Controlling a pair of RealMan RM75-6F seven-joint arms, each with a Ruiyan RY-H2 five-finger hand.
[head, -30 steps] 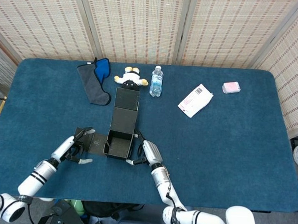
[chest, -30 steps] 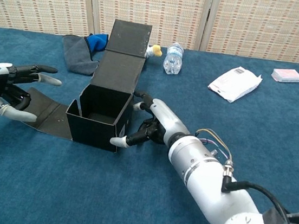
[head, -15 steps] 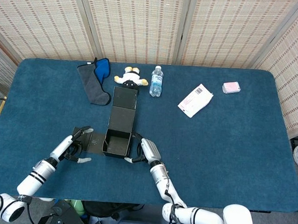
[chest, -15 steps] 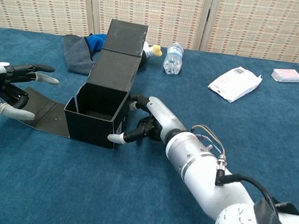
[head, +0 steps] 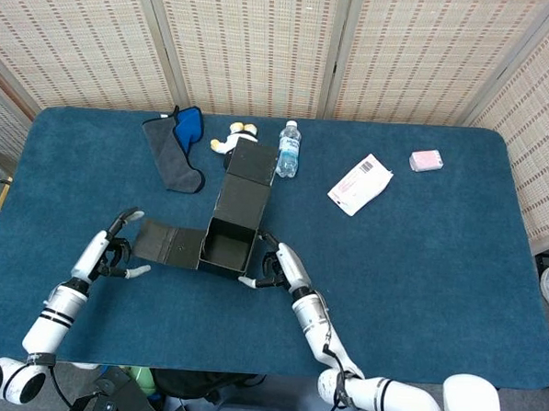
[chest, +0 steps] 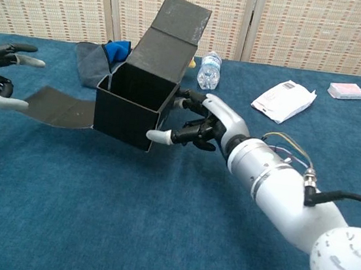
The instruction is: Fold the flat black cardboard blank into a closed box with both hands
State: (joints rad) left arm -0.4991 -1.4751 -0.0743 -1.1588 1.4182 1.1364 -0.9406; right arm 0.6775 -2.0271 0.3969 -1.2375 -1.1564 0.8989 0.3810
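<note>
At about eight o'clock on the blue table (head: 418, 268), the left hand (head: 114, 250) hovers released, fingers spread, just off the free end of the box's loose side flap (head: 167, 244), so that flap could sag or swing away if the hand closes late or misses the edge. Just left of the table's centre, the black cardboard box (head: 228, 244) stands half-formed and looks tipped up off the cloth, its tall lid panel (chest: 172, 32) raised toward twelve o'clock. Just right of it, the right hand (chest: 205, 121) grasps the near right wall; that one-sided hold might let the body twist or collapse.
</note>
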